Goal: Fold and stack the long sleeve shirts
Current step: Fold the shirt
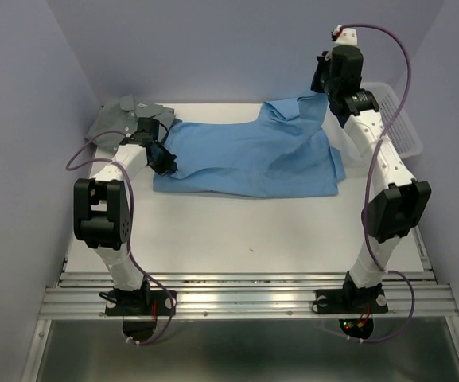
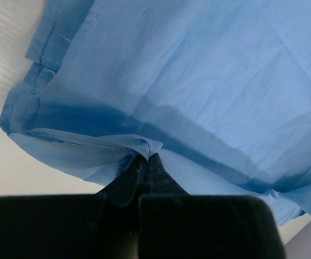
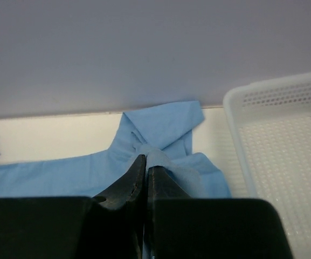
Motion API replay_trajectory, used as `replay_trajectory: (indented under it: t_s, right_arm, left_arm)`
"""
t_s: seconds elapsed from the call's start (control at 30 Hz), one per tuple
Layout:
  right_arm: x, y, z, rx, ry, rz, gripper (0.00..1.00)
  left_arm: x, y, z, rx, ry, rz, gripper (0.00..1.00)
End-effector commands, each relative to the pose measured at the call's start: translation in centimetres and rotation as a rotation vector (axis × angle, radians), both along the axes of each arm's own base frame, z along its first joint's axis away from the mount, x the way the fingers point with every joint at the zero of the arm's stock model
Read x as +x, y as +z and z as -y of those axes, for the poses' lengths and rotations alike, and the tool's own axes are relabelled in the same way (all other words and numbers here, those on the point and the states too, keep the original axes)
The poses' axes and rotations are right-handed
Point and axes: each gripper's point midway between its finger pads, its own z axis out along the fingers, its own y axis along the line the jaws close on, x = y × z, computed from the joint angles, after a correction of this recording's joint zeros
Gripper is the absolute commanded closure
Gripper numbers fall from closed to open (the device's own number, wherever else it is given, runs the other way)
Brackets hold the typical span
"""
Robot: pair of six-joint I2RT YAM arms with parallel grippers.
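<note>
Nearest, a metal rail (image 1: 245,296) is seen along the near edge of the white counter (image 1: 245,231), and both arms are bolted to it. Farther in, on the left, the left claw (image 1: 165,163) is closed tight on a pinched fold at the left edge of the light sky-blue shirt (image 1: 245,155), with the cloth gathered into its shut jaws. This shirt is spread across the middle of the counter, mostly flat and creased toward its right side. At the far right, the right claw (image 1: 322,89) is clamped on a bunched piece of the same shirt near its far right corner, which is lifted off the counter. A grey-green shirt (image 1: 126,119) is laid folded in the far left corner, just beside the blue one. A white mesh basket (image 1: 400,123) is set at the far right edge, beyond the right arm.
</note>
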Motion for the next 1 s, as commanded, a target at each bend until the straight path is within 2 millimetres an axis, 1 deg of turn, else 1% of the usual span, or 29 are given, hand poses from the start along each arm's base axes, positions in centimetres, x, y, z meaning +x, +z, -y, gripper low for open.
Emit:
replay_trajectory:
  t_s: [0.0,0.03,0.1,0.13,0.17,0.2,0.23,0.27,0.3,0.33,0.37,0.4,0.43,0.47,0.5,0.57,0.6,0.63,0.7,0.73,0.77,0.8,0.83,0.87,0.9,0.93,0.97]
  right_arm:
    - [2.3,3.2,-3.2,-0.006,0.156,0.140,0.99]
    - [3.1,2.1,-3.6,-0.013,0.171,0.131,0.99]
    - [4.0,1.9,-4.5,-0.011,0.215,0.154,1.00]
    - [4.8,0.8,-4.8,0.005,0.215,0.135,0.99]
    - [5.0,1.0,-4.9,0.016,0.212,0.135,0.99]
    - [5.2,0.8,-4.8,0.024,0.201,0.130,0.99]
    - [5.1,0.7,-4.8,0.048,0.194,0.126,0.99]
    - [5.1,-0.1,-4.8,0.053,0.191,0.111,0.99]
    - [4.9,-0.4,-4.9,0.066,0.194,0.105,0.99]
    - [4.7,-0.6,-5.1,0.070,0.201,0.103,0.99]
    - [4.3,-1.0,-5.1,0.073,0.209,0.095,0.99]
    - [4.1,-1.1,-5.4,0.078,0.224,0.091,0.99]
    - [3.8,-1.0,-5.4,0.086,0.224,0.090,0.99]
    - [3.6,-1.3,-5.3,0.086,0.225,0.084,0.99]
    - [3.4,-2.2,-5.3,0.088,0.224,0.063,0.99]
    - [3.0,-2.5,-5.3,0.102,0.221,0.052,0.99]
    - [2.6,-2.3,-5.4,0.113,0.228,0.052,0.99]
    - [2.3,-2.9,-5.5,0.136,0.225,0.035,0.99]
    - [1.5,-2.9,-5.5,0.172,0.216,0.025,0.99]
    - [1.2,-3.0,-5.3,0.178,0.208,0.019,0.99]
    - [0.7,-3.2,-5.8,0.180,0.208,0.003,0.99]
    - [0.4,-3.2,-5.2,0.184,0.175,0.001,0.97]
    - [-0.6,-3.3,-5.6,0.217,0.161,-0.009,0.96]
    - [-1.0,-2.7,-5.3,0.242,0.139,-0.005,0.96]
    - [-1.8,-4.1,-5.6,0.250,0.103,-0.045,0.96]
    - [-2.5,-4.3,-5.7,0.306,0.061,-0.055,0.98]
    - [-4.2,-4.8,-6.2,0.317,0.040,-0.072,0.99]
  left_arm:
    - [1.1,0.8,-0.8,0.020,0.048,0.013,1.00]
    - [1.0,0.6,-0.9,0.021,0.053,0.008,1.00]
    - [1.0,0.3,-1.0,0.025,0.059,-0.002,1.00]
    - [1.0,0.2,-1.0,0.027,0.061,-0.007,1.00]
    - [0.9,0.1,-1.0,0.030,0.063,-0.016,0.98]
    - [0.9,0.0,-1.1,0.034,0.068,-0.020,0.94]
    - [0.7,-0.1,-1.2,0.038,0.075,-0.028,0.85]
    - [0.6,0.0,-1.4,0.043,0.085,-0.027,0.76]
    - [0.6,0.1,-1.6,0.045,0.095,-0.022,0.52]
    - [0.6,0.1,-1.8,0.046,0.097,-0.019,0.39]
    - [0.7,0.4,-2.1,0.050,0.106,-0.013,0.29]
    - [0.8,0.6,-2.3,0.053,0.113,-0.008,0.12]
    - [1.2,1.3,-2.5,0.056,0.118,0.012,0.01]
    - [1.3,1.7,-2.6,0.058,0.119,0.022,0.01]
    - [1.5,2.1,-2.6,0.058,0.117,0.034,0.01]
    - [1.5,2.6,-2.6,0.058,0.112,0.047,0.01]
    - [1.4,3.1,-2.6,0.058,0.115,0.059,0.01]
    - [1.1,3.0,-2.6,0.058,0.113,0.058,0.01]
    - [0.6,3.5,-2.7,0.062,0.113,0.061,0.01]
    - [0.4,3.6,-2.9,0.074,0.121,0.066,0.01]
    - [0.3,4.0,-3.4,0.091,0.133,0.083,0.01]
    - [0.2,4.3,-3.4,0.093,0.131,0.094,0.01]
    - [0.0,4.3,-3.5,0.096,0.129,0.098,0.01]
    - [-0.1,4.5,-3.4,0.095,0.128,0.106,0.01]
    - [-0.2,5.1,-3.3,0.093,0.119,0.124,0.01]
    - [-0.3,5.2,-3.2,0.092,0.112,0.129,0.01]
    - [-0.6,5.5,-3.1,0.092,0.101,0.140,0.01]
